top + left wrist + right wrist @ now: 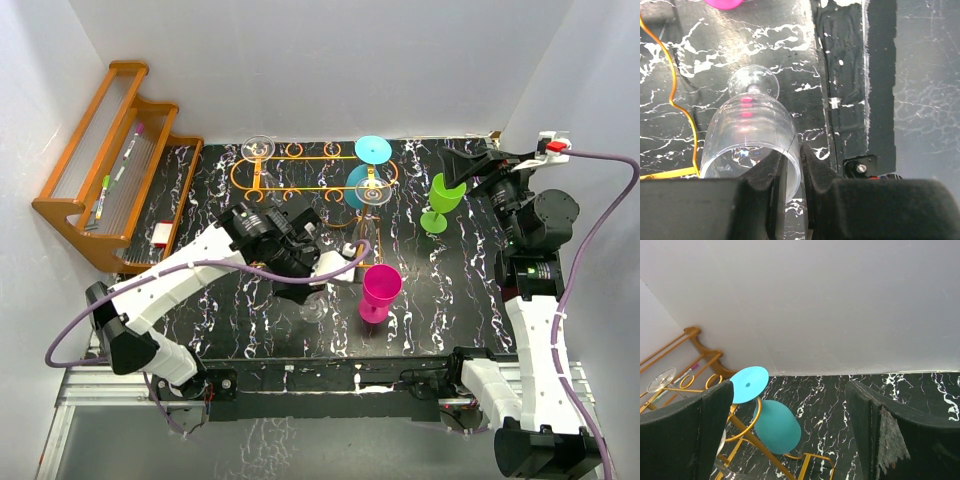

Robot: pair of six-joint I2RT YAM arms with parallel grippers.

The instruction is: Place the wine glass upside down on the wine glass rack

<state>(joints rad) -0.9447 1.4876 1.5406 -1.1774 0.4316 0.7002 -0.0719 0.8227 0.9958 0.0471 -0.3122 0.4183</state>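
Observation:
A clear wine glass (752, 132) has its bowl rim pinched by my left gripper (793, 170), one finger inside the bowl and one outside. Its stem and foot (754, 82) point away from the gripper, low over the black marble table. From above, the left gripper (303, 283) and the glass (315, 306) sit mid-table, in front of the wine glass rack (300, 158), an orange wire frame at the back. My right gripper (468, 160) stands open near the rack's right end; between its fingers (715, 405) nothing is held.
A teal glass (362, 186) (777, 426) and clear glasses (259, 147) hang upside down on the rack. A pink glass (380, 290) stands right of my left gripper. A green glass (442, 200) stands near the right arm. An orange wooden shelf (110, 160) lines the left wall.

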